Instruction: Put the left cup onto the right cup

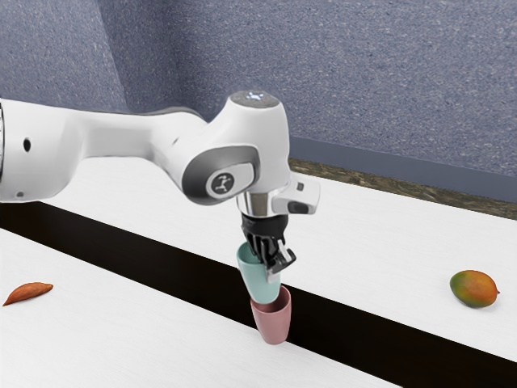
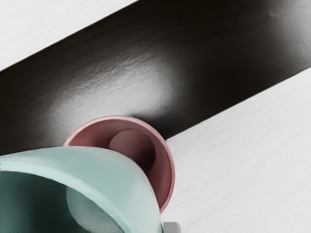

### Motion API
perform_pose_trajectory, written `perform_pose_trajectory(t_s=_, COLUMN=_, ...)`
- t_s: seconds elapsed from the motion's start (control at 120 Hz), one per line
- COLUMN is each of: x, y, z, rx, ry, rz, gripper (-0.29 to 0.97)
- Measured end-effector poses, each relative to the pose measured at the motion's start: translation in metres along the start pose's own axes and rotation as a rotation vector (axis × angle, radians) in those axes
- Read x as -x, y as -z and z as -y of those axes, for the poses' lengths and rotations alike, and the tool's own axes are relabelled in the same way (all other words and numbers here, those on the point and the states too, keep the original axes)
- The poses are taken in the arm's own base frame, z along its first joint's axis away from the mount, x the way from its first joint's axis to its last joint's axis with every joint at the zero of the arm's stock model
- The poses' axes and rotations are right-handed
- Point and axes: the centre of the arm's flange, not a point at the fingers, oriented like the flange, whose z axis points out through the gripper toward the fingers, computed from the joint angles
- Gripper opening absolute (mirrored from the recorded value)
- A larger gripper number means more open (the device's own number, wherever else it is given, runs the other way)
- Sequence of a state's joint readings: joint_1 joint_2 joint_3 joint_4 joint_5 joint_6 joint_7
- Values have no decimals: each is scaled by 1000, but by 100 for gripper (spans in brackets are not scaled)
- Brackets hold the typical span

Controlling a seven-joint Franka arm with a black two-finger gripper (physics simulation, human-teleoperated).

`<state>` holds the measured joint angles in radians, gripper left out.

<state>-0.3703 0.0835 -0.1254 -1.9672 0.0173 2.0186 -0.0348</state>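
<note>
The gripper (image 1: 273, 259) is pinched on the rim of the teal cup (image 1: 257, 276), with the fingers only a little apart and the cup wall between them. The cup isn't upright: its long axis leans, with the open mouth up and tipped toward the exterior view's left and the narrow base down toward the right. The base sits right at the mouth of the pink cup (image 1: 272, 317), though it's hard to tell how far in it goes. The pink cup stands upright, mouth up, on the table (image 1: 121, 339), right at the edge of a glossy black strip (image 1: 363, 331) across the white, faintly grained top. Both cups are smooth, matte, tapered tumblers without handles. Off to the sides are a mango (image 1: 473, 288) and a sweet potato (image 1: 28, 293), both well apart from the cups.
</note>
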Motion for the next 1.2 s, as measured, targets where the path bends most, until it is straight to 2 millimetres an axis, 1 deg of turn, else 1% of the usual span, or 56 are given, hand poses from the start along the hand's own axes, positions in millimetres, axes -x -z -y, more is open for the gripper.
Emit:
perform_pose_trajectory(t_s=0.067, x=-1, y=-2, z=-6, rx=-1, ry=-6, rz=2, gripper=-10)
perform_pose_trajectory(t_s=0.15, x=-3, y=-10, z=-11, rx=0, ry=-9, rz=12, gripper=-11)
perform_pose_trajectory(t_s=0.3, x=-6, y=-17, z=-8, rx=-3, ry=2, rz=15, gripper=-11)
perform_pose_trajectory(t_s=0.525, x=-16, y=-38, z=-8, rx=1, ry=13, rz=36, gripper=-9)
perform_pose_trajectory(t_s=0.558, x=-16, y=-39, z=-7, rx=2, ry=15, rz=37, gripper=-5)
perform_pose_trajectory(t_s=0.7, x=-17, y=-39, z=-7, rx=6, ry=20, rz=34, gripper=27)
perform_pose_trajectory(t_s=0.783, x=-16, y=-34, z=-7, rx=6, ry=22, rz=26, gripper=40)
perform_pose_trajectory(t_s=0.825, x=-14, y=-27, z=-7, rx=6, ry=23, rz=15, gripper=45)
perform_pose_trajectory(t_s=0.883, x=-11, y=-9, z=-7, rx=3, ry=23, rz=-12, gripper=51)
perform_pose_trajectory(t_s=0.992, x=0, y=37, z=-7, rx=-3, ry=25, rz=-73, gripper=58)
perform_pose_trajectory(t_s=1.1, x=-3, y=87, z=0, rx=-5, ry=35, rz=-124, gripper=62)
perform_pose_trajectory(t_s=1.15, x=-5, y=101, z=5, rx=-6, ry=42, rz=-133, gripper=63)
perform_pose_trajectory(t_s=1.2, x=-6, y=110, z=13, rx=-7, ry=52, rz=-135, gripper=64)
